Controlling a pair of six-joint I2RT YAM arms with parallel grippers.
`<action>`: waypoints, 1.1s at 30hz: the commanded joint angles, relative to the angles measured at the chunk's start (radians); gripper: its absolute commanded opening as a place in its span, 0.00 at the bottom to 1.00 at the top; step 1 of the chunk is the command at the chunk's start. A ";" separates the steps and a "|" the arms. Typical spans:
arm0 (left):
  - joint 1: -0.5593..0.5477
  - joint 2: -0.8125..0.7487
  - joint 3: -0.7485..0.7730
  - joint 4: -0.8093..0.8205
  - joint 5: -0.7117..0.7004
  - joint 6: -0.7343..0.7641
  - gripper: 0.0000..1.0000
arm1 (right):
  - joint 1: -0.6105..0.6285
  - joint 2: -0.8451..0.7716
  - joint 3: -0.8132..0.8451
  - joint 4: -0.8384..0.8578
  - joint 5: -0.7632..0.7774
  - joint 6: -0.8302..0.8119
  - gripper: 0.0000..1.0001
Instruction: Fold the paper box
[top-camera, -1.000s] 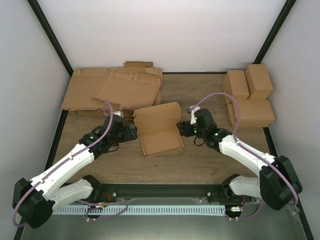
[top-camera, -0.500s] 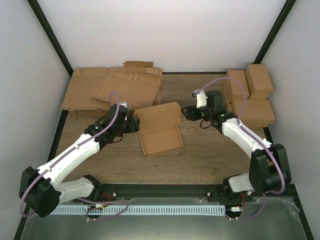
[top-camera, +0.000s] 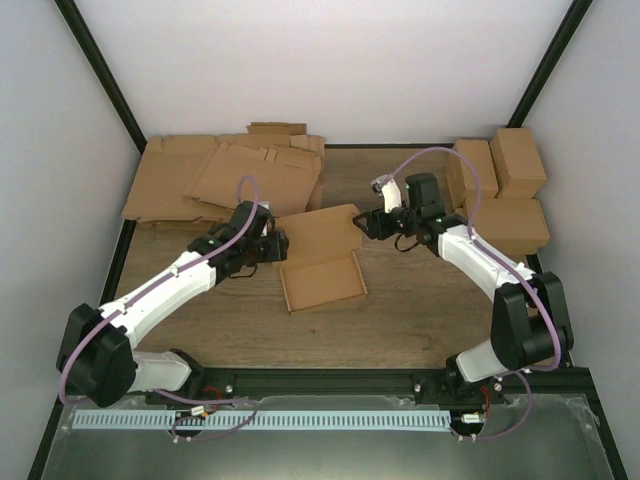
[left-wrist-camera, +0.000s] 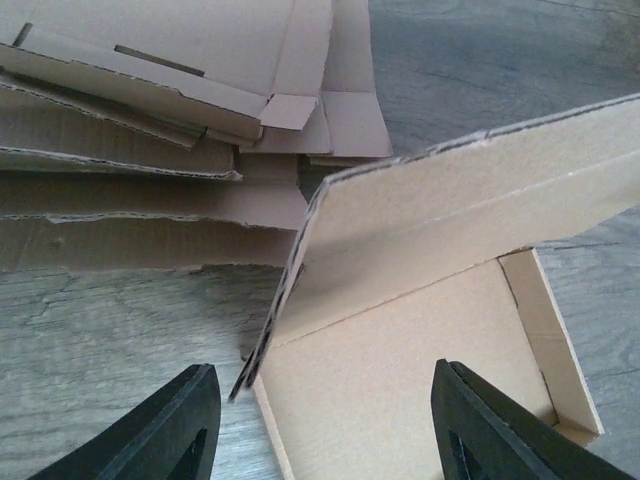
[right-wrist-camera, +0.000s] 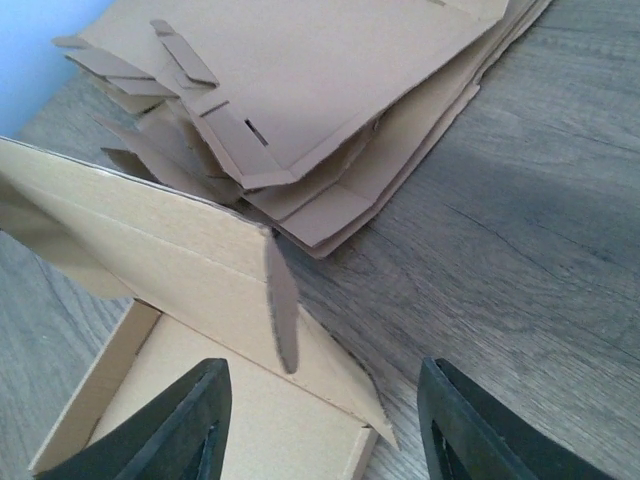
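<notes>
The paper box sits mid-bench, its tray flat and its lid raised along the far edge. The left pincer is at the lid's left end, its fingers spread. The lid's corner lies between them, apparently untouched. The right pincer is at the lid's right end, likewise spread and pinching nothing, facing a hanging side flap. Flat cardboard sheets lie far left, and folded boxes stand far right.
</notes>
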 joint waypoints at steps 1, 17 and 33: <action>0.003 0.024 0.036 0.026 -0.008 0.024 0.59 | 0.008 0.058 0.061 -0.012 0.006 -0.019 0.52; 0.003 0.013 0.048 -0.015 -0.033 0.044 0.30 | 0.095 0.069 0.077 -0.044 0.140 0.017 0.27; -0.004 -0.027 -0.036 0.072 0.013 -0.089 0.10 | 0.216 -0.013 0.035 -0.130 0.376 0.309 0.22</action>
